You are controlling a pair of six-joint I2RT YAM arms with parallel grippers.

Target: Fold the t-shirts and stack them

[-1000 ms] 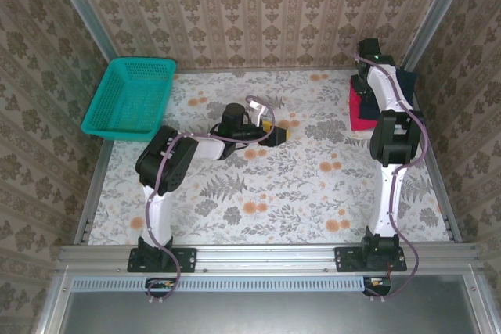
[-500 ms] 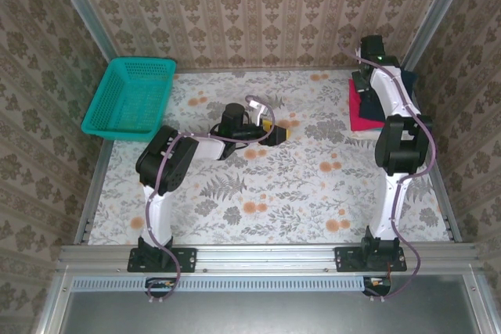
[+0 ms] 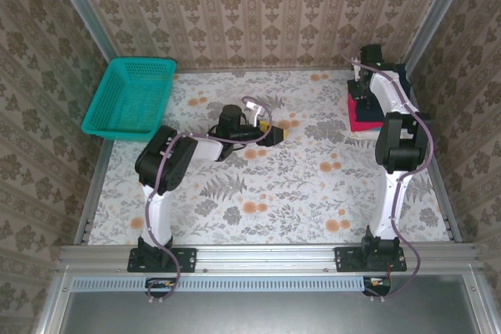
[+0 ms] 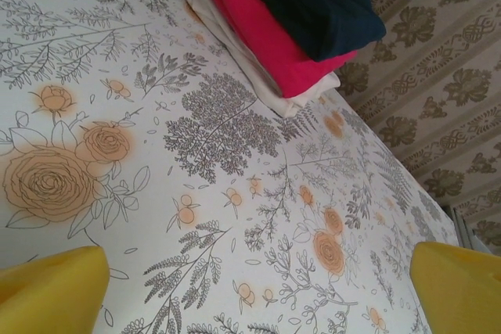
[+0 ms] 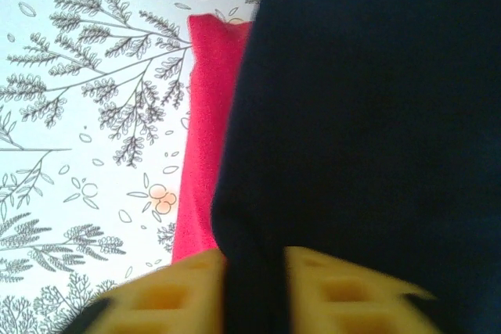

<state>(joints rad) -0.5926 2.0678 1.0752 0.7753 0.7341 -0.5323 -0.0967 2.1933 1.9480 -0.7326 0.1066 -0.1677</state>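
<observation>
At the far left corner of the table (image 3: 297, 193) sits a teal mesh basket (image 3: 129, 98), tilted over the table's edge against the patterned wallpaper (image 3: 258, 13) that closes the space on three sides. The table is covered with a white cloth printed with grey ferns and orange roses, and metal rails (image 3: 266, 256) frame it.

To the right of the basket, near the middle of the table, the left arm (image 3: 168, 162) lies low over the cloth. The left pincer (image 3: 275, 131) points away from the basket, its jaws spread wide with nothing between the yellow fingers (image 4: 51, 287).

Well apart from the basket, at the far right side of the table, the t-shirts lie stacked. The white t-shirt (image 4: 313, 90) is at the bottom, the magenta-pink t-shirt (image 5: 205, 138) lies on it, and the navy t-shirt (image 5: 376, 115) is on top.

The right arm (image 3: 399, 146) reaches to that stack, and the right pincer (image 5: 256, 275) is down on the navy t-shirt. Its jaws stand narrow, with dark cloth filling the gap between them. Whether they clamp the cloth or merely straddle it, I cannot tell.
</observation>
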